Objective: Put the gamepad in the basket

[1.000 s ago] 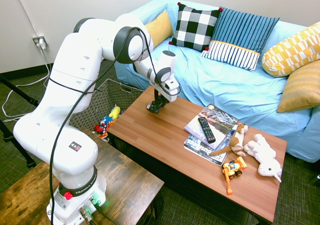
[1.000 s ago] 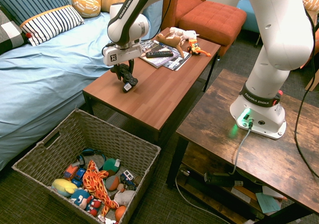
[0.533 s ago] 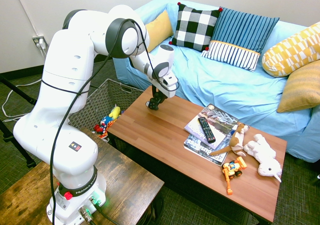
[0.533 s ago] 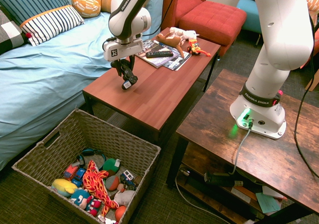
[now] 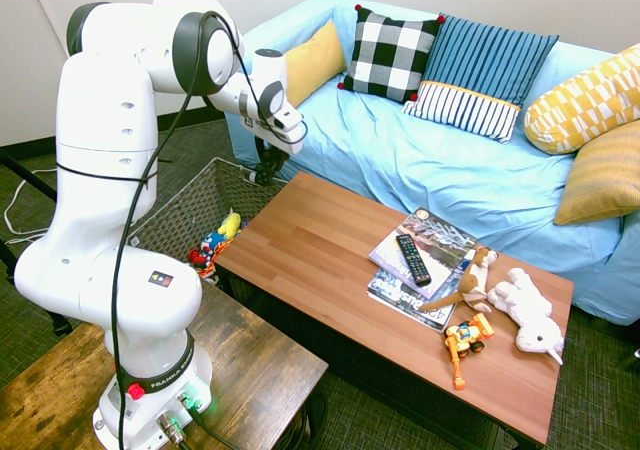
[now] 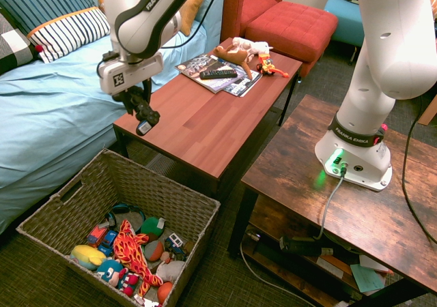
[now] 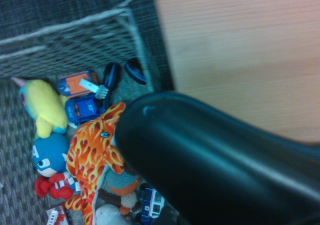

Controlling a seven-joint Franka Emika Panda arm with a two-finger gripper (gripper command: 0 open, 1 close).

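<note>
My gripper (image 6: 136,104) is shut on the small black gamepad (image 6: 143,121), which hangs below the fingers. In the first exterior view the gripper (image 5: 267,163) and gamepad (image 5: 261,177) hover at the end of the wooden coffee table (image 5: 330,260), at the edge above the basket. The grey woven basket (image 6: 158,179) stands on the floor below that end and holds several toys; its wall (image 5: 195,205) shows behind the arm. The wrist view shows the gamepad (image 7: 210,165) as a large dark shape over the basket wall (image 7: 75,42) and table edge.
A black TV remote (image 5: 412,258) lies on magazines (image 5: 405,288) on the table, beside plush animals (image 5: 525,310) and an orange toy digger (image 5: 463,342). The blue sofa (image 5: 440,160) with cushions runs behind the table. A darker wooden table (image 6: 328,205) bears the arm.
The arm has swung from over the coffee table to its end beside the basket, carrying the gamepad along. The grip stays shut.
</note>
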